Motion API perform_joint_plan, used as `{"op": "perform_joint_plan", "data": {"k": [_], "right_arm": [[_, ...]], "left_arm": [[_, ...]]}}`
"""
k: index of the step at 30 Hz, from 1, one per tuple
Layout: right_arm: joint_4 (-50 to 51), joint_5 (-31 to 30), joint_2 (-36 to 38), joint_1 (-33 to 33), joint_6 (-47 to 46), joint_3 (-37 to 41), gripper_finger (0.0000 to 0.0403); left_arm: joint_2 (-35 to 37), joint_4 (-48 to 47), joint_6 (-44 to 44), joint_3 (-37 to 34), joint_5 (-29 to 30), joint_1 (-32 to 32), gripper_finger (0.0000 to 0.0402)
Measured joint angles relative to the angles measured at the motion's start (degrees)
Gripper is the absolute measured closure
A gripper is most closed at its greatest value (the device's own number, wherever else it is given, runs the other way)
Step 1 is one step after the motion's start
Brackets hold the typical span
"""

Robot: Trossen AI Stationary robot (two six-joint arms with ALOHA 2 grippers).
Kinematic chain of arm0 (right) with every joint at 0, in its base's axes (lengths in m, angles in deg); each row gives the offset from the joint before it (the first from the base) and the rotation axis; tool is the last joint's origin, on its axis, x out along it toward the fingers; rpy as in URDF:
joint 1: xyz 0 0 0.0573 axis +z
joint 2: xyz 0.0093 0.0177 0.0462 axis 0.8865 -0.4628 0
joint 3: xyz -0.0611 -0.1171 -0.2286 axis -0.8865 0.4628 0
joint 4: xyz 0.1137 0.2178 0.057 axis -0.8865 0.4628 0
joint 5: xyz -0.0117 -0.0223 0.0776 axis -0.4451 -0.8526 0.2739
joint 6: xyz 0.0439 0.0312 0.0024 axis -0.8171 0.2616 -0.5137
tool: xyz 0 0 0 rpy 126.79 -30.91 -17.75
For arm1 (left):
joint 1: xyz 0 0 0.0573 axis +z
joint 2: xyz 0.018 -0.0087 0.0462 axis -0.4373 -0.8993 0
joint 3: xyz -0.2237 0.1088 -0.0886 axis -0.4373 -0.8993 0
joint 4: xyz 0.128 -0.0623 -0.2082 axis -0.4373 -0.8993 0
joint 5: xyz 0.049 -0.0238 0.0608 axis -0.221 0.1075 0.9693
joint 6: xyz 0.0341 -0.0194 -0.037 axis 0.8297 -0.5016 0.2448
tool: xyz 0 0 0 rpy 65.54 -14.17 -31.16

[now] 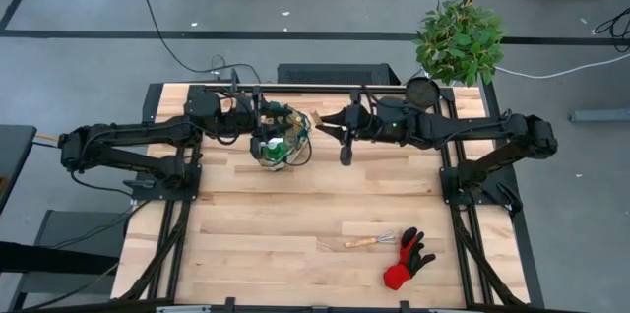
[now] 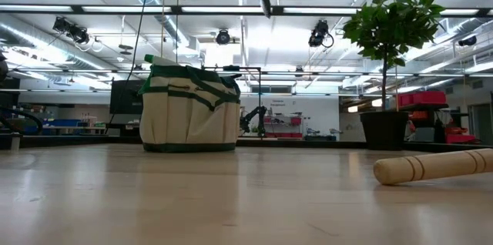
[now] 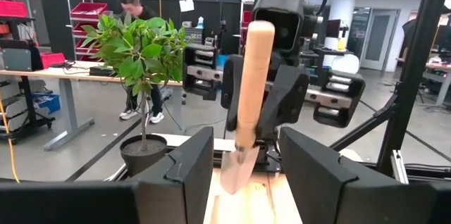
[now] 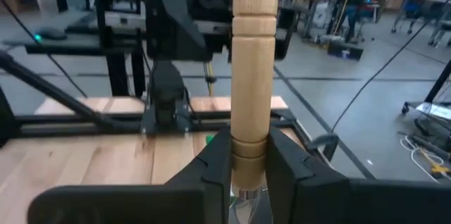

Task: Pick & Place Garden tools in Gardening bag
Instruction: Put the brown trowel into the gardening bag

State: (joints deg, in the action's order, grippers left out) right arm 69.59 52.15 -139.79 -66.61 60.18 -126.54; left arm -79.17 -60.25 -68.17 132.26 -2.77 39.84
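Workshop floor of grey concrete surrounds a pale wooden table, with shelving, benches and a person visible in the far background of the left wrist view.

Gardening bag: stands upright at the rear centre of the table, mouth up. From above, green items already show inside it, and the low view shows a green top standing above its rim. Judgement: partly loaded.

Right gripper: raised just beside the bag on its right. Its fingers are closed around a wooden-handled trowel, gripped low on the handle near the metal ferrule, so the wooden end stands up and the blade hangs down, as the left wrist view confirms. Judgement: this vertical hold suits lowering the tool blade-first into the narrow opening. The tool is not yet over the mouth; a short sideways move appears to be needed first.

Left gripper: over the bag's rear left edge, fingers parted and holding nothing. Judgement: it may be steadying or waiting by the soft rim.

Remaining on the table, near the front right: a wooden-handled hand rake and a red-and-black glove, close together and well apart from the bag.

Potted plant: stands at the table's rear right corner; not part of the load.
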Motion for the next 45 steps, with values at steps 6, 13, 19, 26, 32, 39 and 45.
{"op": "perform_joint_plan", "data": {"k": [6, 13, 19, 26, 32, 39, 45], "right_arm": [[-1.62, -0.02, -0.02, -0.68, -0.31, -0.01, 0.0348], [-1.92, -0.02, -0.02, -1.02, -0.71, -0.02, 0.0348], [-1.97, -0.02, -0.02, -1.02, -0.70, -0.02, 0.0348], [-2.05, 0.31, -0.02, -1.00, -0.70, -0.02, 0.0348], [-2.08, 0.48, -0.02, -1.00, -0.70, -0.02, 0.0348], [-2.10, 0.48, -0.02, -1.00, -0.67, -0.02, 0.0348], [-2.16, 0.48, -0.02, -1.00, -0.65, -0.02, 0.0348]], "left_arm": [[0.00, 0.04, -1.18, -0.01, 0.00, 0.00, 0.0209], [-0.02, 0.41, -2.98, 0.00, 0.02, 0.00, 0.0143], [-0.02, 3.55, -2.97, 0.29, 0.37, -0.02, 0.0123], [-0.02, 3.08, -2.90, 2.93, 1.14, 0.00, 0.0132], [-1.38, 1.76, -2.85, 4.96, 1.53, 0.00, 0.0133], [-6.28, 1.64, -0.21, 8.67, 0.92, -0.02, 0.0133], [-9.89, 1.65, 0.16, 11.76, 0.85, -0.02, 0.0133]]}}
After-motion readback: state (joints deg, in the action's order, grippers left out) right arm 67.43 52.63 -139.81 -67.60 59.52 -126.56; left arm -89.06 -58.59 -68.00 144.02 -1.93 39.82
